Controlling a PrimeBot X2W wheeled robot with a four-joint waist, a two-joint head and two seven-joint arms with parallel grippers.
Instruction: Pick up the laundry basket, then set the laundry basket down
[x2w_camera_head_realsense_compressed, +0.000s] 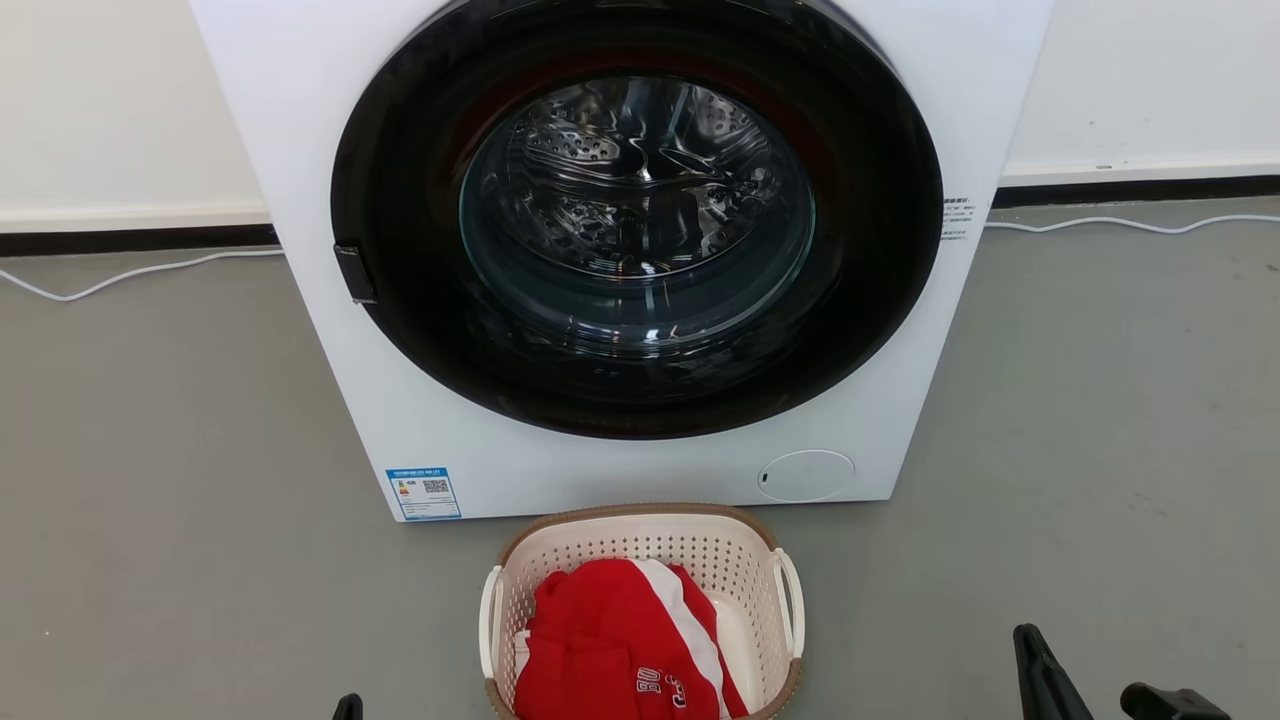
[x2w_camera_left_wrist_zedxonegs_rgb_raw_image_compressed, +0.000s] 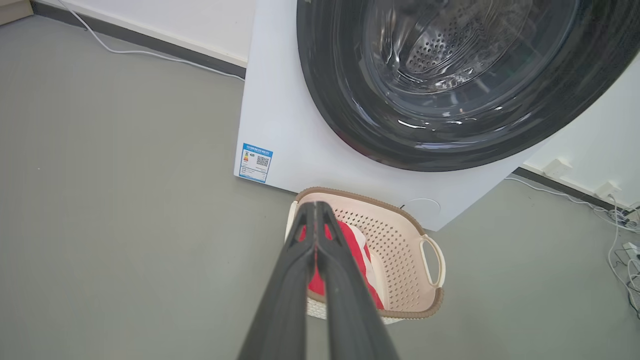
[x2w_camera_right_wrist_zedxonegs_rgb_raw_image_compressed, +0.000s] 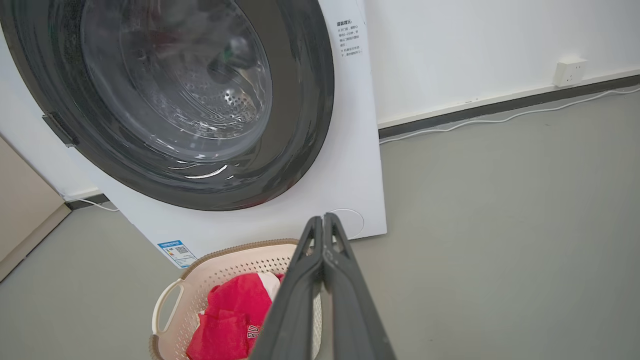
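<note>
A smooth grey floor (x2w_camera_head_realsense_compressed: 150, 450) fills the lower half of the head view, evenly lit and without hard shadows. Along the top runs a white wall (x2w_camera_head_realsense_compressed: 100, 100) with a dark skirting strip (x2w_camera_head_realsense_compressed: 130, 240) at its foot, and a thin white cable (x2w_camera_head_realsense_compressed: 130, 275) trails along the floor at left and right. A white front-loading washing machine (x2w_camera_head_realsense_compressed: 600, 470) stands at upper centre. Its round dark door (x2w_camera_head_realsense_compressed: 400, 300) is shut and bright glints show on the glass (x2w_camera_head_realsense_compressed: 640, 200). A blue label (x2w_camera_head_realsense_compressed: 423, 493) sits at its lower left and a round cover (x2w_camera_head_realsense_compressed: 805, 475) at its lower right. At the upper right of the right wrist view there is a white wall socket (x2w_camera_right_wrist_zedxonegs_rgb_raw_image_compressed: 570, 72), and a beige panel (x2w_camera_right_wrist_zedxonegs_rgb_raw_image_compressed: 25, 215) is at the left edge.
</note>
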